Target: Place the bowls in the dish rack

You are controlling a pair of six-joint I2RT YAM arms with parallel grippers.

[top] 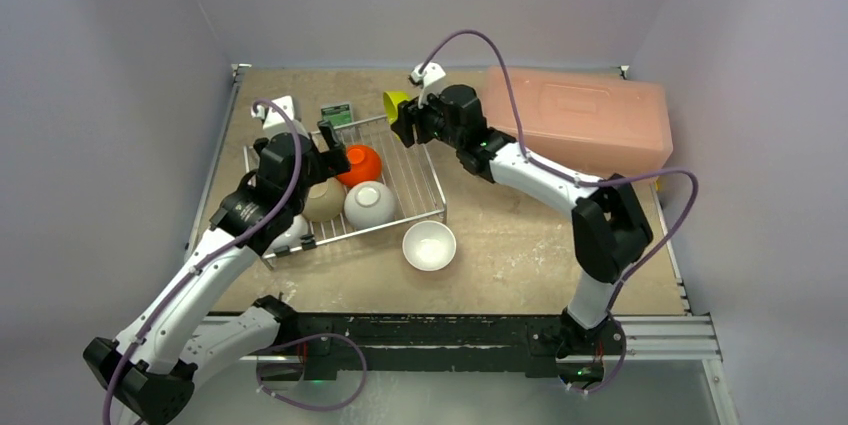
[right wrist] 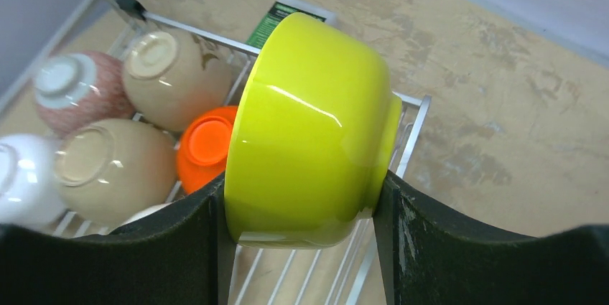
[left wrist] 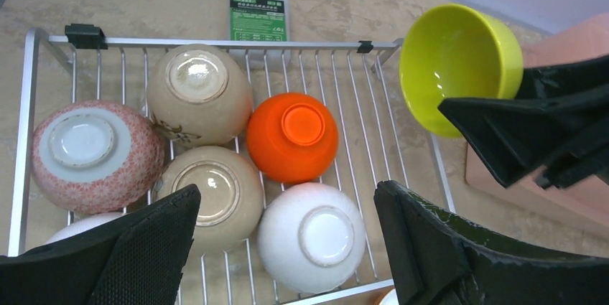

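The silver wire dish rack [top: 420,180] lies left of centre. Upside down in it are an orange bowl [left wrist: 293,136], two white ones [left wrist: 310,237], two beige ones [left wrist: 197,93] [left wrist: 212,194] and a pink-patterned one [left wrist: 97,154]. My left gripper [left wrist: 287,201] hangs open above them, its jaws wide apart with nothing between them. My right gripper [right wrist: 301,183] is shut on the lime-green bowl [right wrist: 309,125], held on its side over the rack's far right corner [top: 397,105]. Another white bowl [top: 429,245] sits upright on the table just in front of the rack.
A pink translucent box [top: 580,120] stands at the back right, close behind the right arm. A green card [left wrist: 258,14] lies on the table beyond the rack's far rail. Grey walls close in the table on three sides.
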